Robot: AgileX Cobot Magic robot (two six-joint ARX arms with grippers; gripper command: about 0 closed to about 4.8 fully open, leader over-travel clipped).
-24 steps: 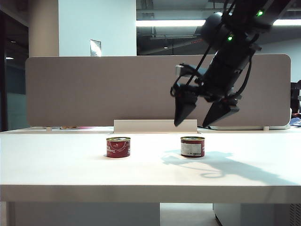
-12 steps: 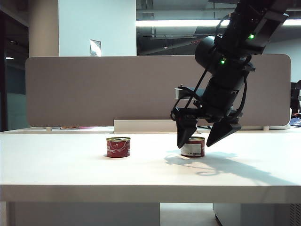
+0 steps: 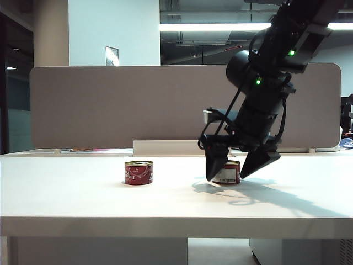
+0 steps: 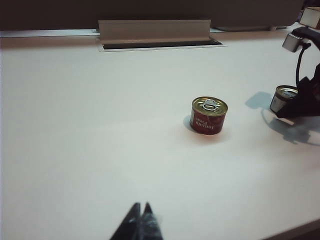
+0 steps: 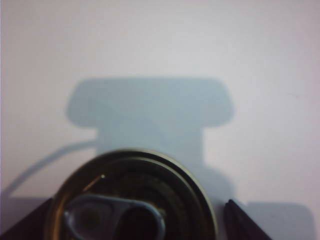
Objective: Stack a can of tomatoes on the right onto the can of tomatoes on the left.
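Spanning the whole width of the exterior view, the white desk (image 3: 83,199) carried everything, with a grey partition panel (image 3: 110,105) standing upright along its far edge and a low pale cable tray (image 3: 165,147) at the foot of that panel. Next in bulk was the right arm (image 3: 276,66), black, with small green lights, slanting down from the upper right of that view toward the desk. Its right tool (image 3: 236,165) hung spread wide over the right can of tomatoes (image 3: 227,174), one finger on each side of the can and the tips down near its base; whether the fingers touched the can could not be told. From the right wrist view, the right can's gold lid and pull tab filled the lower part of the picture, a dark fingertip (image 5: 245,225) stood on either side of it with a gap visible, and the arm's shadow lay on the desk beyond.

The left can of tomatoes (image 3: 138,172) stood upright on the desk well apart from the right one, toward the left, red-labelled with a gold lid, nothing on top of it. In the left wrist view it sat near the middle of the desk, the right can further off beside the dark right tool.

The left tool (image 4: 140,222) showed only as two dark tips pressed together, well short of the left can.
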